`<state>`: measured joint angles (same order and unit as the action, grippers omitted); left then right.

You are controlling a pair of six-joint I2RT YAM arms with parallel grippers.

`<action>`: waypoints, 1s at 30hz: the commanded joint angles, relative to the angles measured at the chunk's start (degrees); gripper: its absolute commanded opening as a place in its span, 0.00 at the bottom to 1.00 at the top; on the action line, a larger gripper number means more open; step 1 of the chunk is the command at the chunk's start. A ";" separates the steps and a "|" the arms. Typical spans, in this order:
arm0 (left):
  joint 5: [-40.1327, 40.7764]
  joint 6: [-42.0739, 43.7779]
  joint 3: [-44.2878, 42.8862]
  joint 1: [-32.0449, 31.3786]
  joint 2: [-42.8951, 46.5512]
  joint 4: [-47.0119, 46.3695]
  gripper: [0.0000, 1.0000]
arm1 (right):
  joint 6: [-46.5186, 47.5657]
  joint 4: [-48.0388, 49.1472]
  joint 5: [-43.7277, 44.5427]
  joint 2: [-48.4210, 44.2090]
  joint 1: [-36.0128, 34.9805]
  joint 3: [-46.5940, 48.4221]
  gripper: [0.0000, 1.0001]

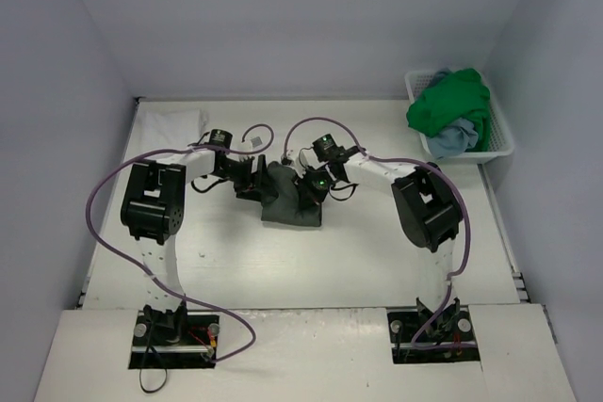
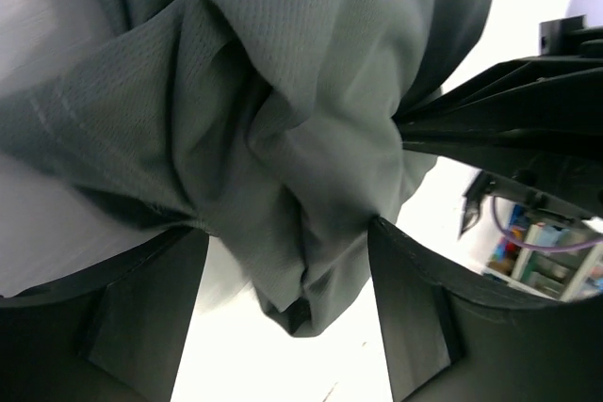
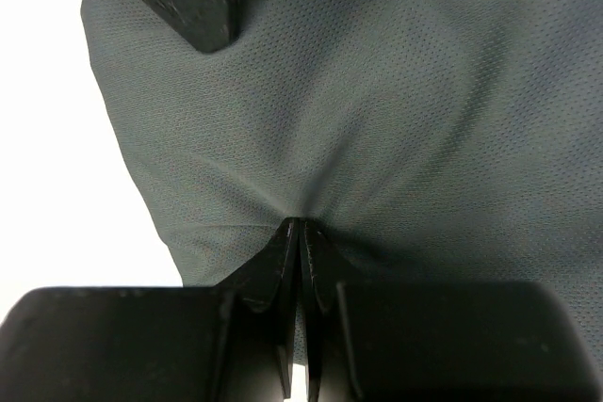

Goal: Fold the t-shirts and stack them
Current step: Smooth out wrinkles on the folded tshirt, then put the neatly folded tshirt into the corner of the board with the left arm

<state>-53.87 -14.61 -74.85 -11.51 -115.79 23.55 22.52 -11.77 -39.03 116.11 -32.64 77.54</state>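
From above, the dark grey shirt (image 1: 283,206) lies in the middle of the table (image 1: 377,261). The green shirt (image 1: 450,105) waits at two o'clock.

Left wrist: the left gripper (image 2: 287,228) is wide, with cloth loose between.

Right wrist: the right gripper (image 3: 300,225) pinches the shirt tight, probably to keep the fold.

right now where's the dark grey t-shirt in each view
top external: dark grey t-shirt at the centre of the table, between the two arms' tips.
left wrist: fills the upper frame, bunched between the fingers of the left gripper.
right wrist: covers most of the frame.
shared landmark: the right gripper pinching the cloth, also at the left wrist view's right edge and the top view's centre.
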 commanded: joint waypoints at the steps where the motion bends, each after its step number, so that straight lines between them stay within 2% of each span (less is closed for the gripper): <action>1: 5.52 -0.41 1.63 -0.36 -3.30 -2.72 0.66 | 0.06 0.08 -0.70 -4.14 0.39 -0.28 0.00; 7: 7.63 -2.52 4.10 -0.88 -2.95 -5.36 0.68 | 0.24 0.17 -1.40 -4.41 1.00 -0.37 0.00; 12: 7.46 -3.14 3.40 -4.66 -4.36 -6.14 0.68 | 0.50 0.17 -1.32 -4.41 1.27 -0.19 0.00; 15: 6.76 -3.93 2.87 -6.42 -5.94 -6.85 0.63 | 0.50 0.17 -1.49 -4.32 1.53 -0.28 0.00; 19: 5.71 -5.24 -0.29 -7.21 -8.75 -7.46 0.51 | 0.59 0.17 -1.58 -4.32 1.88 -0.37 0.00; 23: 4.65 -6.04 -2.14 -7.47 -11.39 -8.17 0.24 | 0.68 0.17 -1.67 -4.23 2.06 -0.46 0.00; 24: 4.65 -6.04 -2.32 -7.30 -11.48 -8.08 0.08 | 0.68 0.08 -1.67 -4.14 2.06 -0.54 0.00; 25: 4.73 -5.87 -2.32 -7.30 -11.30 -8.08 0.01 | 0.77 0.08 -1.67 -3.97 2.06 -0.55 0.00; 30: 5.00 -4.90 -1.88 -6.34 -9.81 -8.17 0.00 | 0.86 0.08 -1.67 -3.88 2.15 -0.37 0.00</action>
<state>-59.99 -23.46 -78.32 -17.72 -124.29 14.48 22.61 -11.84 -39.48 115.79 -30.57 77.30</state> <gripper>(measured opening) 0.098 0.001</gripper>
